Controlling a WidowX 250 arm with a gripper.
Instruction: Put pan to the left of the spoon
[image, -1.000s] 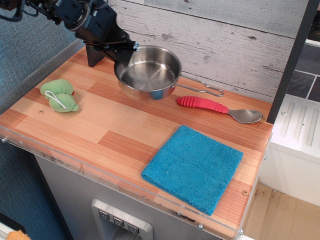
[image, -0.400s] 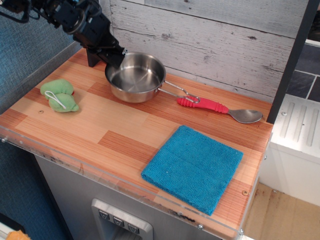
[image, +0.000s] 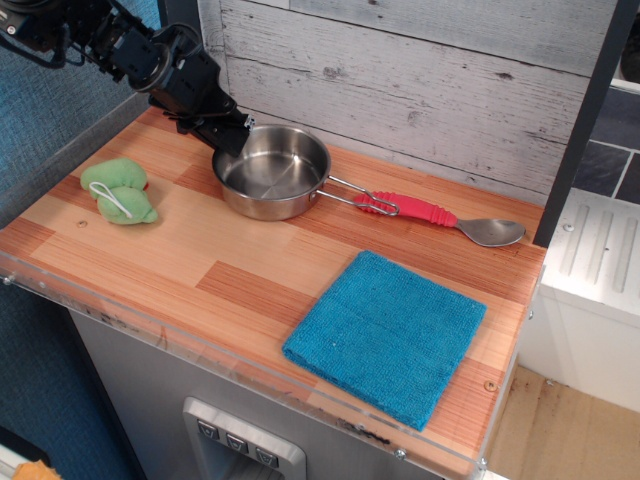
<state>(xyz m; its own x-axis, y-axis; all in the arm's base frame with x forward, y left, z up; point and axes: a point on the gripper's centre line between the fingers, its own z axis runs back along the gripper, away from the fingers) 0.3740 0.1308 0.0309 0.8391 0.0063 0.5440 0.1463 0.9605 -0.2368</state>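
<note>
The gripper (image: 232, 133) sits at the pan (image: 271, 172) rim — finger state unclear; release gently, handle overlaps the spoon (image: 440, 216).

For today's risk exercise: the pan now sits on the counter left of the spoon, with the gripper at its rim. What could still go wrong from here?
1. The gripper is at the far-left rim of the pan; pulling away carelessly could drag or tip it.
2. The pan's wire handle overlaps the red end of the spoon, so any pan shift may nudge the spoon.
3. The green toy lies near the arm's likely retreat path.
</note>
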